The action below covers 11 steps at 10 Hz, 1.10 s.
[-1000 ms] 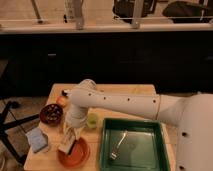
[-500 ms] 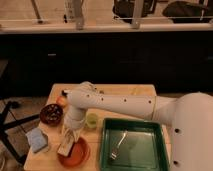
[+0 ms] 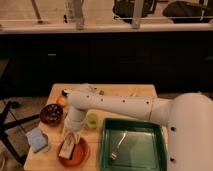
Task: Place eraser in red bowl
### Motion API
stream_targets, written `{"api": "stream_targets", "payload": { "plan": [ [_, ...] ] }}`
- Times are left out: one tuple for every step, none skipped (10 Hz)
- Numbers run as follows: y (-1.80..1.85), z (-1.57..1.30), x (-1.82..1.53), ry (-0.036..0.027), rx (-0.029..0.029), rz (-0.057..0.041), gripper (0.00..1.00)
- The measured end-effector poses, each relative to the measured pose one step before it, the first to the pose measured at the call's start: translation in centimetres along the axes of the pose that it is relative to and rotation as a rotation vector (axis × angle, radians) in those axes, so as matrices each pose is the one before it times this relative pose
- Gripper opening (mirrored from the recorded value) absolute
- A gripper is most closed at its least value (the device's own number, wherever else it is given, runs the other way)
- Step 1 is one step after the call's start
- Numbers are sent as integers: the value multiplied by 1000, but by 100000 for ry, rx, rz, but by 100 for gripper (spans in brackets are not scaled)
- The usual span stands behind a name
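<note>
The red bowl (image 3: 80,155) sits near the front left edge of the wooden table. The eraser (image 3: 66,149), a pale beige block, hangs tilted from my gripper over the bowl. My gripper (image 3: 70,137) reaches down from the white arm, right above the bowl, and is shut on the eraser's upper end. The fingertips are partly hidden by the wrist and the block.
A dark maroon bowl (image 3: 51,114) stands to the back left and a light blue sponge (image 3: 37,139) lies left of the red bowl. A small green cup (image 3: 92,120) is beside the arm. A green tray (image 3: 150,131) holding a fork (image 3: 116,152) fills the right side.
</note>
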Motion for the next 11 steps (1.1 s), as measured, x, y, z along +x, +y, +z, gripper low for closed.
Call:
{"api": "stream_targets", "payload": {
  "plan": [
    [304,372,-42,-1149,-1210,-727,0],
    [112,354,-118,-881,-1193,-831,0],
    [192,448,-37,-1070,-1079,-899,0],
    [468,264,54,-918,-985,104,3],
    [126,-49,30,-6,-38,200,3],
    [26,-7,26,25,32,73,3],
    [-50,8,-11,7,42,-73,3],
    [-53,37,-30,-75,-30,-113,3],
    [-14,53,-17,-79,-96,-72,3],
    [-28,-2,-2,11,66,-19,3],
    [16,-14,11,20,31,50,3]
  ]
}}
